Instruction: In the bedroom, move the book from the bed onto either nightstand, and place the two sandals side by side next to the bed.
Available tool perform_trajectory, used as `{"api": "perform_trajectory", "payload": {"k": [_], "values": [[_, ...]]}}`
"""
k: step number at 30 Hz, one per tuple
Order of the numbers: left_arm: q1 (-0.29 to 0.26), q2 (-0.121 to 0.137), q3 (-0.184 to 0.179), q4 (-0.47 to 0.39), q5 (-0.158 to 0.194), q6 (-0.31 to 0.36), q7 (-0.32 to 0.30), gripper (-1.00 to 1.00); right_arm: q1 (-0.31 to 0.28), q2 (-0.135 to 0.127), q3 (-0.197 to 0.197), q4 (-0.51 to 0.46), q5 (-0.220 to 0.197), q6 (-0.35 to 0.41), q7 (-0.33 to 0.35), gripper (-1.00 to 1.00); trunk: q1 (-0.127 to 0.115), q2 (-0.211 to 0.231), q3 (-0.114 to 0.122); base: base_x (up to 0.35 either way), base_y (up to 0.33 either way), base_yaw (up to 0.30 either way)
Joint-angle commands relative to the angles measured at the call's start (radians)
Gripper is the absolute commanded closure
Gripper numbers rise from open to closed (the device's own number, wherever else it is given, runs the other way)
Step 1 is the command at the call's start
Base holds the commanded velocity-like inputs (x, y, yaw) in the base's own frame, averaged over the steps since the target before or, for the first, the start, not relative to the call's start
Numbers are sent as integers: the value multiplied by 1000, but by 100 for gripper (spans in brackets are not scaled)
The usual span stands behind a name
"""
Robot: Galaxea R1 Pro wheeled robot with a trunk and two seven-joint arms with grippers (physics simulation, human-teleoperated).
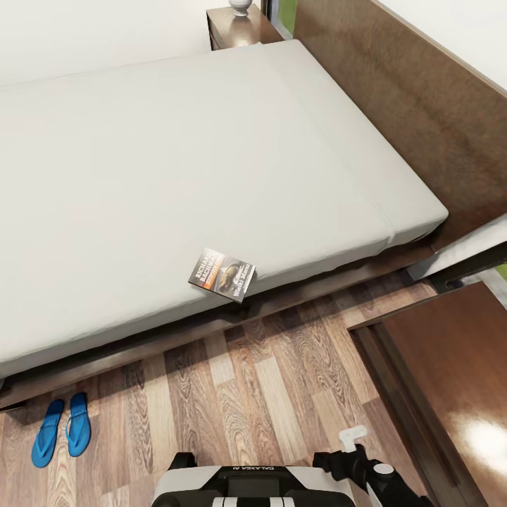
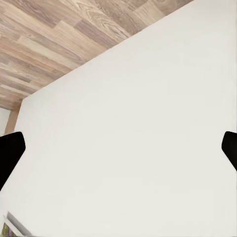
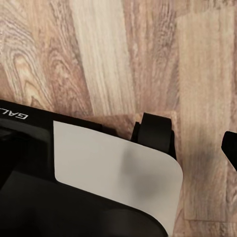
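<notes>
Lying on bed point(image 1: 176, 176) near edge: book point(image 1: 222, 274) | sandals point(image 1: 61, 429) paired on floor beside bed | left end effector point(image 2: 118, 148) spread, empty | right end effector: state unclear

The bed point(image 1: 394, 105) is a low dark-brown wooden platform with a plain headboard and a smooth light-grey mattress point(image 1: 176, 176). The book point(image 1: 222, 274) lies flat on the mattress at its near edge, one corner overhanging slightly. The wood-plank floor point(image 1: 267, 387) runs alongside the bed. Two blue sandals point(image 1: 62, 428) lie on the floor side by side, close to the bed frame. A dark-brown nightstand point(image 1: 243, 29) stands at the far side of the bed, just beside the headboard, with a small pale round object point(image 1: 240, 7) on its top. A second glossy dark-brown cabinet top point(image 1: 458, 380) stands on the near side.
</notes>
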Motion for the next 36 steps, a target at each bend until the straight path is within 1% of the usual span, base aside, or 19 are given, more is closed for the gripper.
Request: {"api": "perform_trajectory", "payload": {"k": [1,5,11,14,20,27,31,32,36], "values": [[0,0,-9,0,19,-4,-7,-100,0,3,-8,-1,9,1,6,-100,0,0,0,0,0,0],[0,-2,-9,0,49,-5,-31,-100,0,11,-5,-1,13,1,-1,-100,0,0,0,0,0,0],[0,-5,-10,0,64,-6,-43,-100,0,30,-4,-4,15,0,-6,-100,0,0,0,0,0,0],[0,-8,-10,0,66,-6,-45,-100,0,37,-6,-16,15,1,-7,-100,0,0,0,0,0,0],[0,-13,-10,0,67,-6,-47,-100,-1,42,-15,-54,9,0,-7,-100,0,0,0,0,0,0],[0,-15,-11,0,66,-5,-47,-100,-16,56,-17,-163,5,13,6,-100,0,0,0,0,0,0],[0,-15,-12,0,64,-5,-47,-100,-27,74,-17,-217,4,40,17,-100,0,0,0,0,0,0],[0,-15,-12,0,64,-5,-47,-100,-27,74,-17,-217,4,40,17,-100,0,0,0,0,0,0],[0,-15,-12,0,64,-5,-47,-100,-56,95,-17,-245,-4,97,45,-100,0,0,0,0,0,0]]}}
